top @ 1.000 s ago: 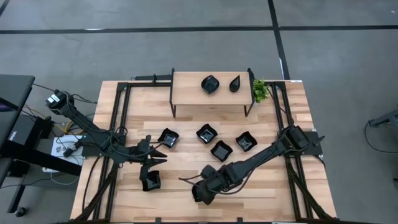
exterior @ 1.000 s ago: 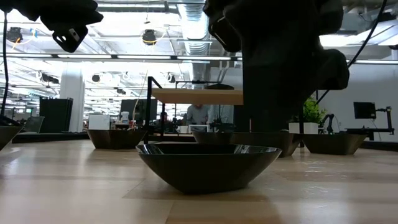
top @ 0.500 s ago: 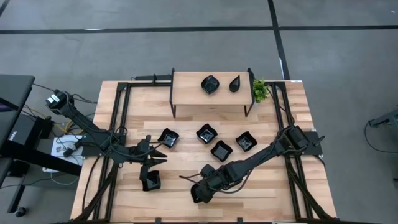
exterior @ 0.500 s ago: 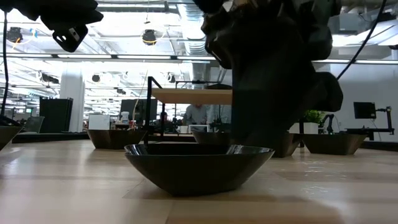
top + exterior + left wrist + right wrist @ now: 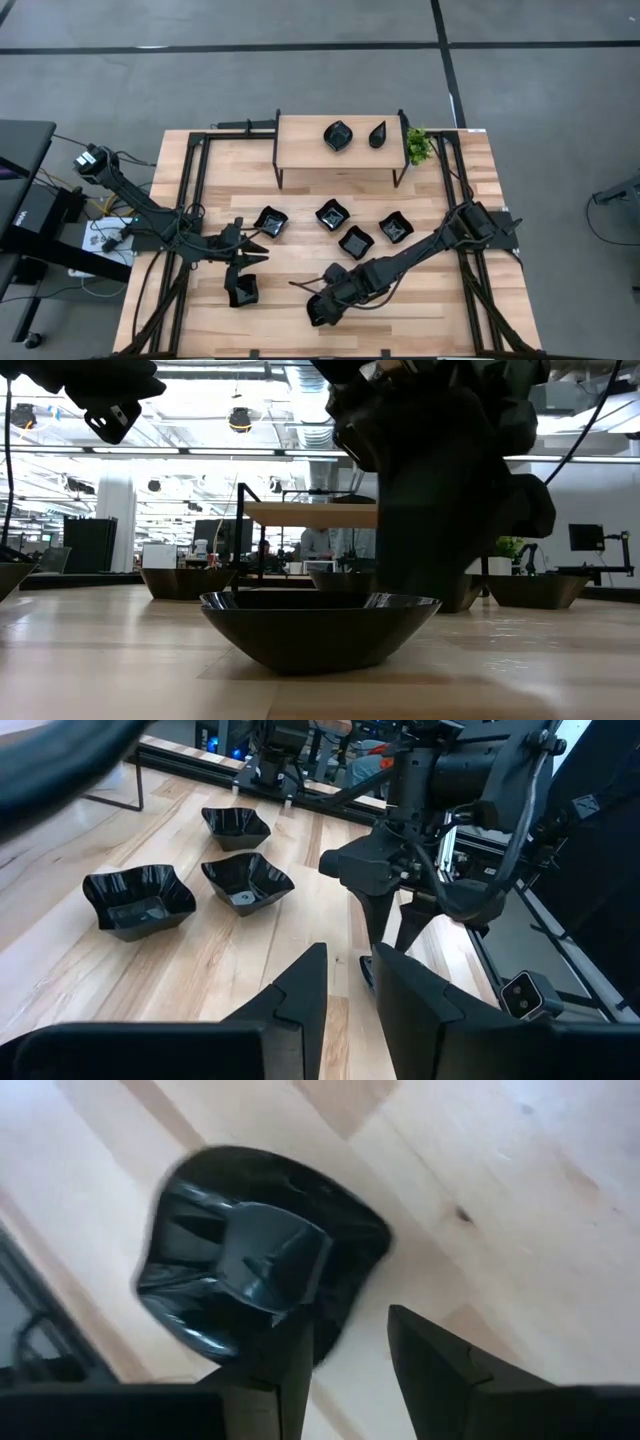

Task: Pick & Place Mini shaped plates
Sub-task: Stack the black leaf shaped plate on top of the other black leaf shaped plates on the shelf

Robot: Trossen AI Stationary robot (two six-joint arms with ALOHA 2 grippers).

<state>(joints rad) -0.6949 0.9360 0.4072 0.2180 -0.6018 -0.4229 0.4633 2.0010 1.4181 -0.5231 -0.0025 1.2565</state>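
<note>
Right gripper (image 5: 345, 1355) shifted left, jaws straddling plate (image 5: 255, 1250) rim; no writing legible.

Two plates (image 5: 337, 135) on the shelf (image 5: 300, 150), four (image 5: 332, 214) before it mid-table.

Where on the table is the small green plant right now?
In the high view the small green plant stands at the far edge of the table, right of the middle, beside the right end of the raised wooden shelf, nearest the teardrop plate on that shelf.
</note>
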